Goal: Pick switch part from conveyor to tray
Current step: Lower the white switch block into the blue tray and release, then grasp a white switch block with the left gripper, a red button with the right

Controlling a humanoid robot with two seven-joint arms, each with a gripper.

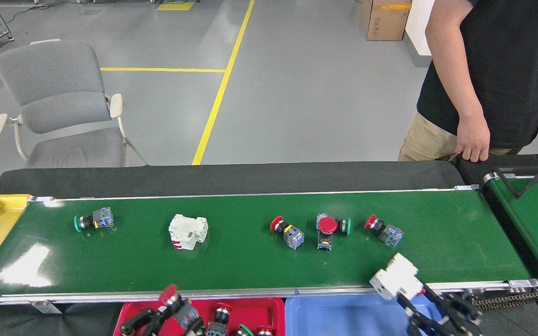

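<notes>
Right gripper (402, 285), jaws closed on a white breaker (394, 281), held over the blue tray (339, 317) just past the conveyor's (250, 266) near rail. Left gripper (168, 305), jaws closed on a red-capped switch (175, 303), over the red tray (133, 310). On the conveyor: green-capped switch (92, 220) near left end, second breaker (187, 231) left of centre, three red-capped switches (327, 230) right of centre.

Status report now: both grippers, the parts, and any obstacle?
Left gripper shut on red button switch, above red tray. Right gripper shut on white breaker, above blue tray. Nothing blocks them.
</notes>
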